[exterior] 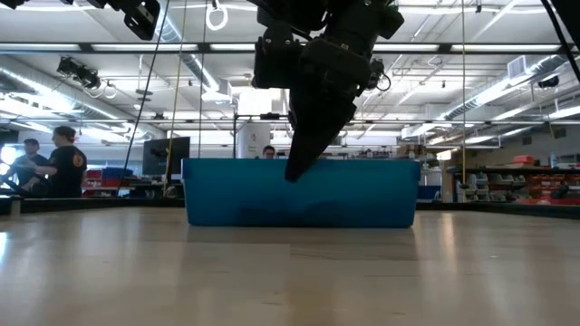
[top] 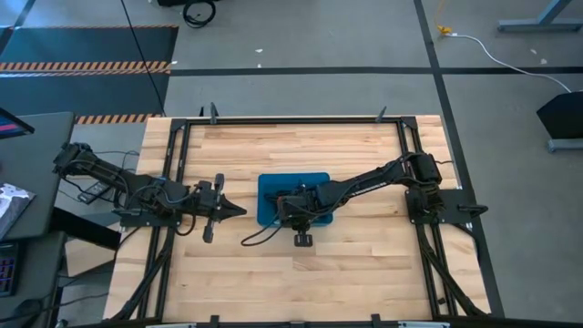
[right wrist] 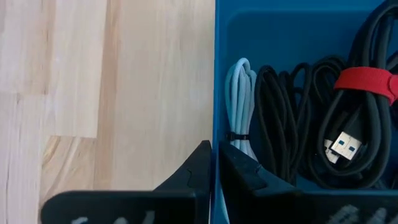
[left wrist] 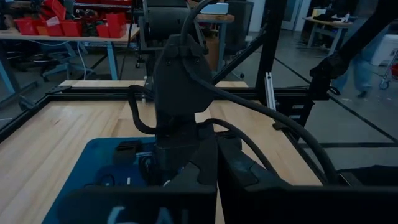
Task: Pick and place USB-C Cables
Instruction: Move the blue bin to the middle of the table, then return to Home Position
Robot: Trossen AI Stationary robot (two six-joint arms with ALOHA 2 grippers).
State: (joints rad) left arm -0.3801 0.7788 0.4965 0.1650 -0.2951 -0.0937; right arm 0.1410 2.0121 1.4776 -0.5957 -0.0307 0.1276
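The blue tray (top: 270,187) sits mid-table. Several coiled cables lie on its floor: a white one (right wrist: 241,106), a black one (right wrist: 283,118) and a black one with a red tie (right wrist: 367,84). My right gripper (right wrist: 215,158) points down at the tray's near wall, one finger on each side. It shows as a dark wedge in the low view (exterior: 297,167). My left gripper (top: 239,210) is shut and empty, left of the tray and pointing at it; it also shows in the left wrist view (left wrist: 217,180). My right gripper has the tray's near wall (right wrist: 215,134) between its two fingers, one finger (right wrist: 239,171) inside the tray and one (right wrist: 189,174) outside over the wood. The fingers come from above, pointing down. The tray rests flat on the table.
Bare wooden tabletop (top: 364,264) lies all around the tray. A black metal frame (top: 291,120) runs along the table's edges. My right gripper's own dark wire (top: 255,237) loops in the air above the tray's near-left corner. People stand in the room beyond the table (exterior: 63,158).
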